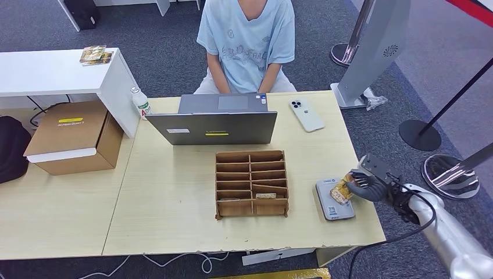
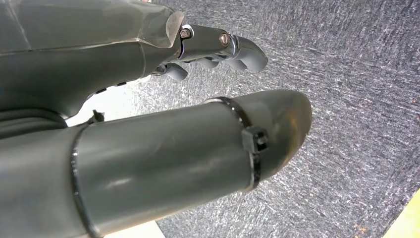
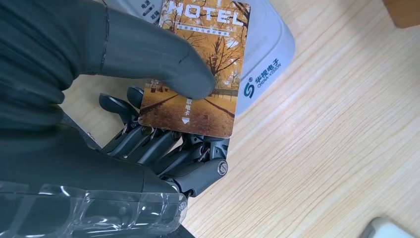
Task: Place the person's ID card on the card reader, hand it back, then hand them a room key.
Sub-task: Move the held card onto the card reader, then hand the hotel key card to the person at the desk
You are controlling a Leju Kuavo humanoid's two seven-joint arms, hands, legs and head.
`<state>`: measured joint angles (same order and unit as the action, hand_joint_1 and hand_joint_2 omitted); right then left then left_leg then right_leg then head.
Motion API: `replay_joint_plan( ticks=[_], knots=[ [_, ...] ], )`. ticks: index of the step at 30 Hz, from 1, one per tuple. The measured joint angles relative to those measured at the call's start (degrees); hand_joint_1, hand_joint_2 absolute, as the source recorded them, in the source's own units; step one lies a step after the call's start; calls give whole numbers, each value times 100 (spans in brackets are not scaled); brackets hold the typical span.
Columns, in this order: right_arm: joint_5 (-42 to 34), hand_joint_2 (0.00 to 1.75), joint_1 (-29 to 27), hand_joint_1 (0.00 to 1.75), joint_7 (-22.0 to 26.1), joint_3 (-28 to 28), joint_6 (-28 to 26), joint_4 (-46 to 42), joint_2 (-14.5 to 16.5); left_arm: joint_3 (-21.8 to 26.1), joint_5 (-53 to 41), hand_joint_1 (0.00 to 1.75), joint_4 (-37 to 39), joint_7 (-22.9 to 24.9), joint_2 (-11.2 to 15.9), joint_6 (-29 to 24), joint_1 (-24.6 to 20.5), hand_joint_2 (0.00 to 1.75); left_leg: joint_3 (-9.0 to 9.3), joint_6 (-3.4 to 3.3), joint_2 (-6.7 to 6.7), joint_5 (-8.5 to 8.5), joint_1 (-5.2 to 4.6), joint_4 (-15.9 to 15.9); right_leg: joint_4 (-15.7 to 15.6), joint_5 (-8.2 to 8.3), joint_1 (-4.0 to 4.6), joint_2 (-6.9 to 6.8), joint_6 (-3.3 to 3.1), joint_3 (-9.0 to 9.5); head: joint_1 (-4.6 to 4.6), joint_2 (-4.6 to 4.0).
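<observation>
Somewhere in the card-reader part of the job, judging by the layout: can't tell yet whether the read has happened, and the hand-back plus the room key handover both look undone. Across the table (image 1: 174, 232) from the hand, well apart, sits the person (image 1: 247, 40) with hands in lap, not reaching for anything. Between them, a laptop right in front of the person and, nearer the hand, a wooden divider box (image 1: 251, 183), likely where the keys live, though that's a guess. Right under the hand, the card reader (image 1: 334, 203), flat on the tabletop. Reaching in over its right edge, the right hand (image 1: 365, 185), thumb (image 3: 163, 64) on top and fingers (image 3: 163, 148) curled beneath, pinching the card (image 3: 198, 69) — orange autumn print with "HOTEL" on it, tilted above the reader, no clear contact. Down by the floor, the left hand (image 2: 148, 148), thumb and fingers apart, holding nothing.
</observation>
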<state>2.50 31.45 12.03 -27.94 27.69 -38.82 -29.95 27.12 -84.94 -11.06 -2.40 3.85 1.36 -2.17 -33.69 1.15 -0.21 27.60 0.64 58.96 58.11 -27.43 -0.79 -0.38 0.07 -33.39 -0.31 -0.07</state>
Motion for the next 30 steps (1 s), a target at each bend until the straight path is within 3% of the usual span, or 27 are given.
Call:
replay_joint_plan(
  ticks=[12,30],
  knots=[
    [267,175,-17,175,-103,-13,-360,-3,113,0,0,0,0,0,0,-1,0,0,1,0,1,0,0,0,0,0,0,0,0,1,0,0],
    [433,175,-18,175,-62,1,-284,-4,138,0,0,0,0,1,0,-2,1,0,4,0,1,0,0,1,0,0,0,1,0,3,0,0]
  ],
)
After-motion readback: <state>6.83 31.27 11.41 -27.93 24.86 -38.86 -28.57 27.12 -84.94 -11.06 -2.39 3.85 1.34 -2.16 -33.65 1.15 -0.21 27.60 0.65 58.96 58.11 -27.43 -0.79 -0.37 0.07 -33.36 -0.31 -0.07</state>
